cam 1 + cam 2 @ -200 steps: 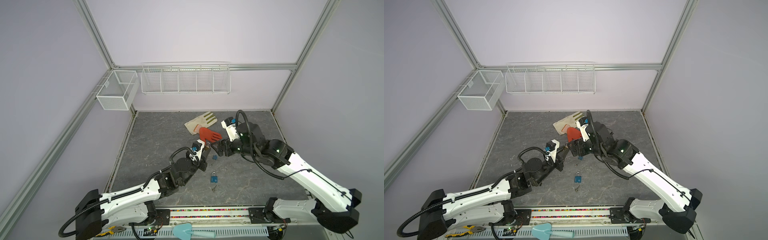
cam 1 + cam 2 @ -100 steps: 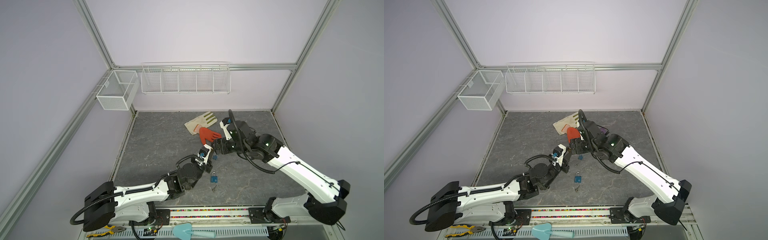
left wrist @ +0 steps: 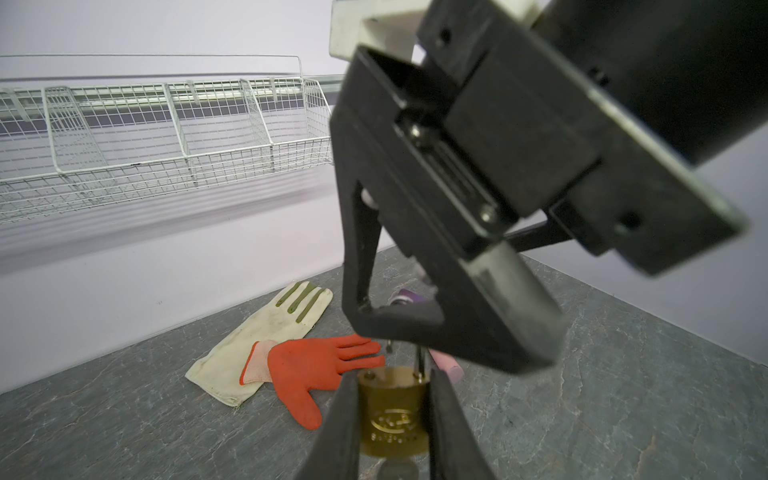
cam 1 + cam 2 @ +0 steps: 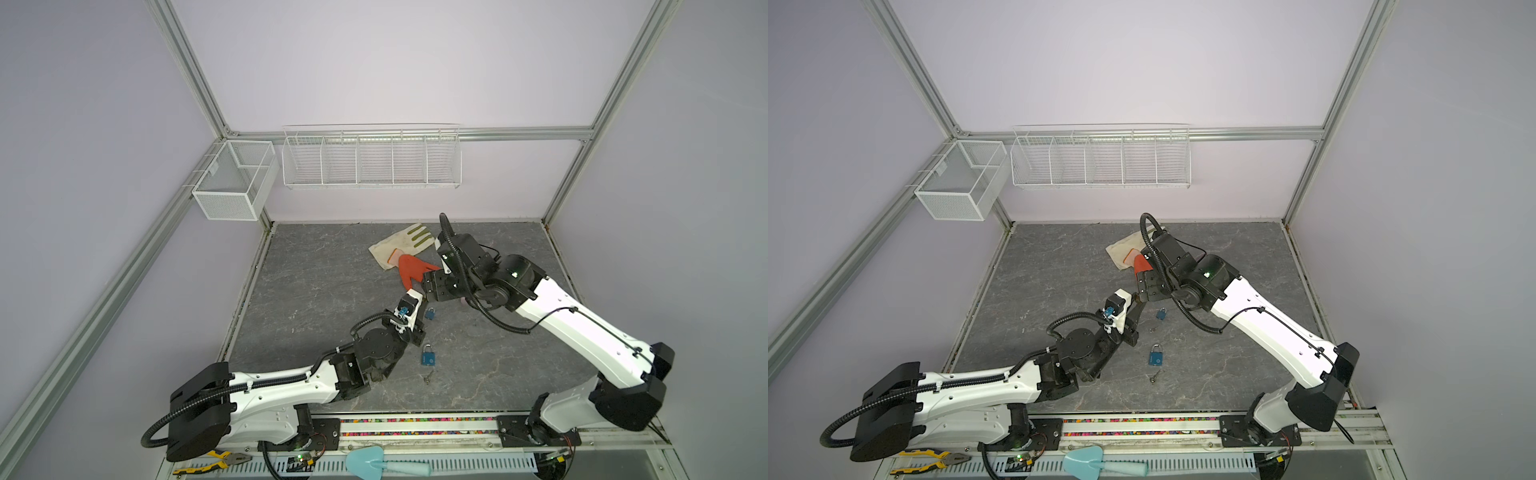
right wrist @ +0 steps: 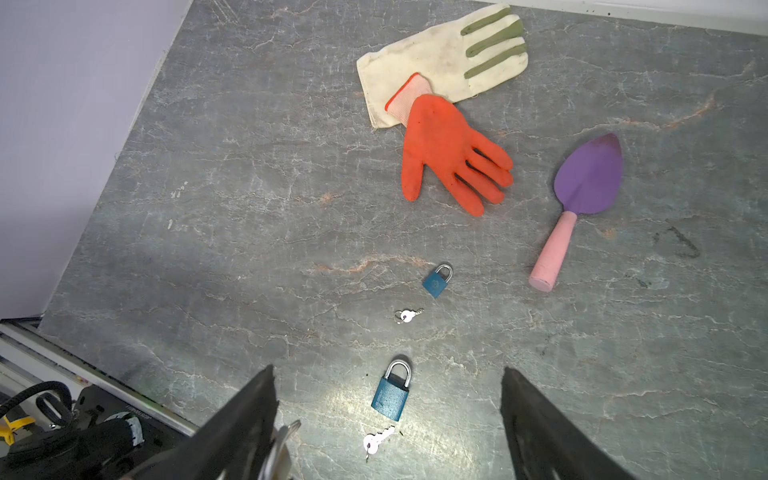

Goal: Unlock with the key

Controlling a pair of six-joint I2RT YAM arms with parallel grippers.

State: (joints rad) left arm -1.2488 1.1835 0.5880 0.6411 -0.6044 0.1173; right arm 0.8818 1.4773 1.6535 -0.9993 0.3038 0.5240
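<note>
Closed in over the last second: right gripper (image 5: 387, 369) now right beside the left gripper (image 3: 394, 397), all but touching it, where a gap showed before. Grips the brass padlock (image 3: 392, 422) by its flat sides in the narrow left jaws, lifted off the counter (image 4: 332, 282), shackle end turned toward the partner arm, probably to keep the body from twisting during work on it. Stands wide in the right jaws, with nothing clamped between them. Shows one shackle leg and an empty hole beside it on the lock's top, so likely already sprung. Cannot tell whether the silver piece (image 5: 284, 444) against one right finger is the key; could equally be the dark shape under the lock's base. Leaves the larger blue padlock (image 5: 392, 397) and the smaller blue padlock (image 5: 436, 282) flat on the counter, with a key pair (image 5: 376, 442) just beside the larger and a key ring (image 5: 409, 316) just beside the smaller, apparently spares for other attempts. Holds nothing visible in the wire rack (image 4: 372, 160) on the back wall, across all five compartments, nor in the mesh basket (image 4: 232, 187) on the side wall.
</note>
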